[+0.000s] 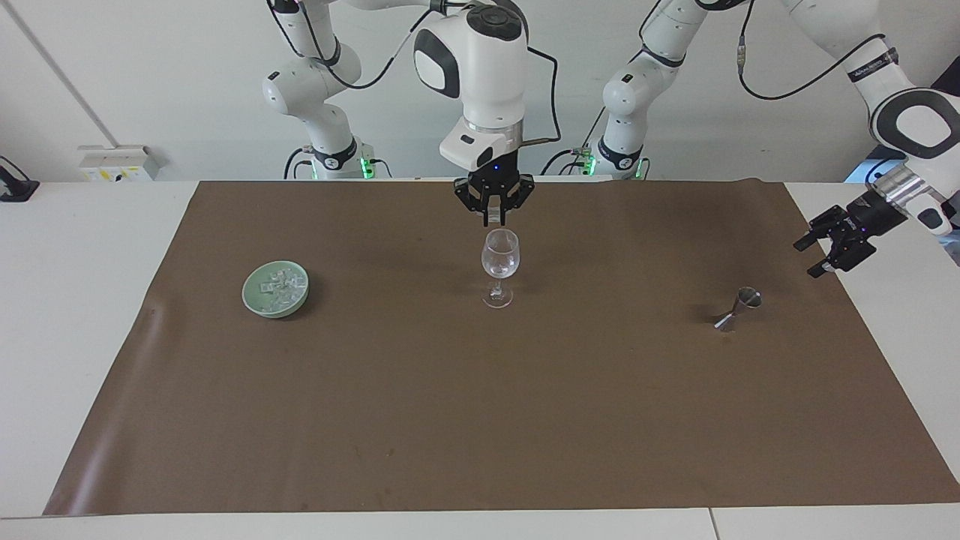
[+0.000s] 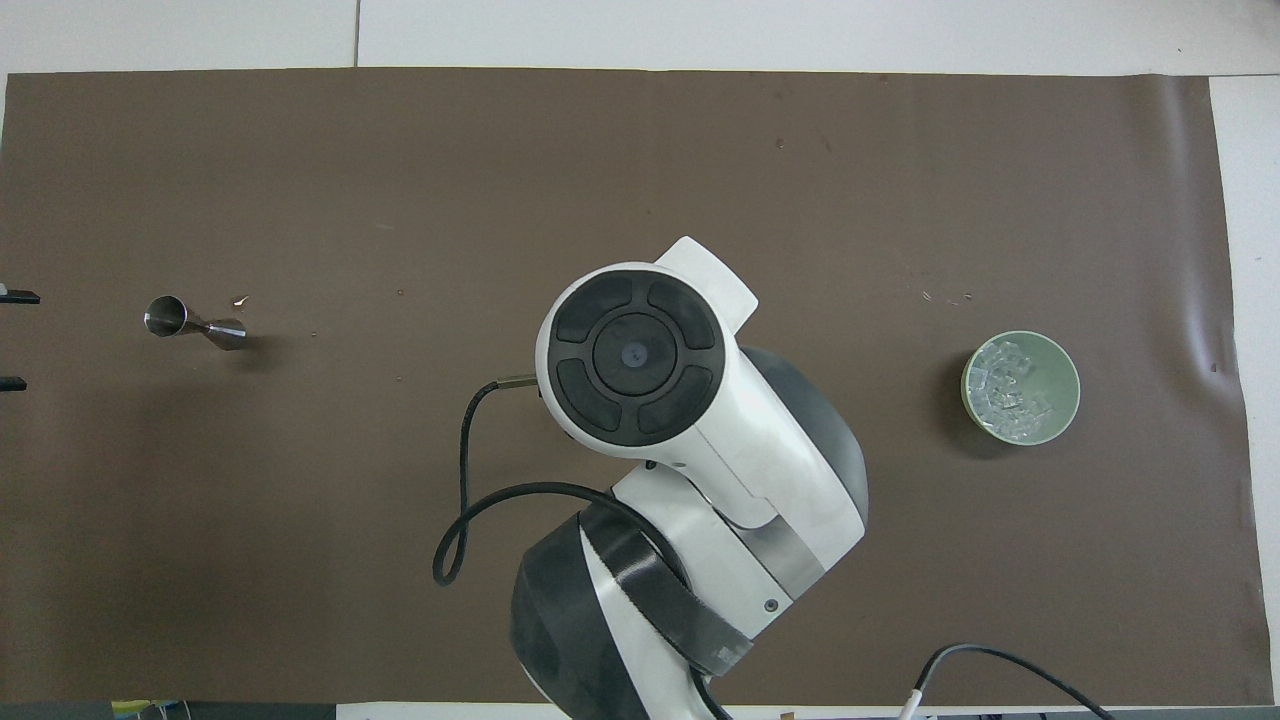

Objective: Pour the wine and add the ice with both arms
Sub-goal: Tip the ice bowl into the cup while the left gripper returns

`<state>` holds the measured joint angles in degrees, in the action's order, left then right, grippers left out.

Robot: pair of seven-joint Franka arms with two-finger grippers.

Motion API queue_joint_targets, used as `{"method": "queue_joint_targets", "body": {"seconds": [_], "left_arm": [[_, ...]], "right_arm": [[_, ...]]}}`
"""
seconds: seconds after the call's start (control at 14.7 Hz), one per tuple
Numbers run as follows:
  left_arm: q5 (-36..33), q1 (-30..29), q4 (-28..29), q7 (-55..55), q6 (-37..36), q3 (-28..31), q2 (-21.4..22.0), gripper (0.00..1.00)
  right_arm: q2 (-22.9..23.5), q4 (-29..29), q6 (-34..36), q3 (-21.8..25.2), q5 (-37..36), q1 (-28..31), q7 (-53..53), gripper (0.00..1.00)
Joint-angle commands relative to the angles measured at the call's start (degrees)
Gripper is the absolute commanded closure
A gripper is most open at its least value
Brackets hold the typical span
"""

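The right hand (image 1: 493, 217) hangs just above the rim of the glass (image 1: 500, 266), pointing straight down, its fingertips pinched on a small clear chunk; from overhead the arm's wrist hides both hand and glass. The left hand (image 1: 834, 251) is up in the air over the tabletop (image 1: 885, 360) past the mat's edge at the left arm's end, tilted, jaws spread wide and empty; overhead only its two fingertips (image 2: 20, 297) show at the picture's edge. The glass stands upright in the middle of the brown mat (image 1: 480, 420). Toward the right arm's end sits the green bowl (image 1: 255, 304) holding the heap of ice (image 1: 279, 286), well apart from the glass. Toward the left arm's end a steel jigger (image 1: 739, 307) stands on the mat, near the left hand, slightly farther from the robots than glass and bowl
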<state>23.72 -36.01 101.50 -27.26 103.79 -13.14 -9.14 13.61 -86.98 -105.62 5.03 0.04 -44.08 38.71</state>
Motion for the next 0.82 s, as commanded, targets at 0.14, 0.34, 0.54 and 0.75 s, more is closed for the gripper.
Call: {"method": "queue_joint_targets", "body": {"seconds": [0.14, 0.34, 0.54, 0.75], "left_arm": [[-13.4, 11.9, -7.5, -1.2, -1.7, 0.0, 0.9, 0.0], [-17.6, 18.9, -6.9, -1.0, -1.9, 0.0, 3.9, 0.0], [-19.8, 25.4, -6.8, 1.2, -3.1, 0.0, 5.7, 0.0], [-22.8, 29.6, -6.8, 3.3, -4.4, 0.6, 6.9, 0.0]], "right_arm": [[1.3, 0.9, -3.5, 0.1, 0.2, -0.1, 1.0, 1.0], [2.7, 0.8, -3.4, 0.0, 0.2, -0.7, 1.4, 0.99], [2.2, -1.4, -4.2, 0.0, 0.2, -0.6, 1.4, 0.97], [2.0, -2.0, -4.2, 0.0, 0.2, -0.5, 1.4, 0.89]]}}
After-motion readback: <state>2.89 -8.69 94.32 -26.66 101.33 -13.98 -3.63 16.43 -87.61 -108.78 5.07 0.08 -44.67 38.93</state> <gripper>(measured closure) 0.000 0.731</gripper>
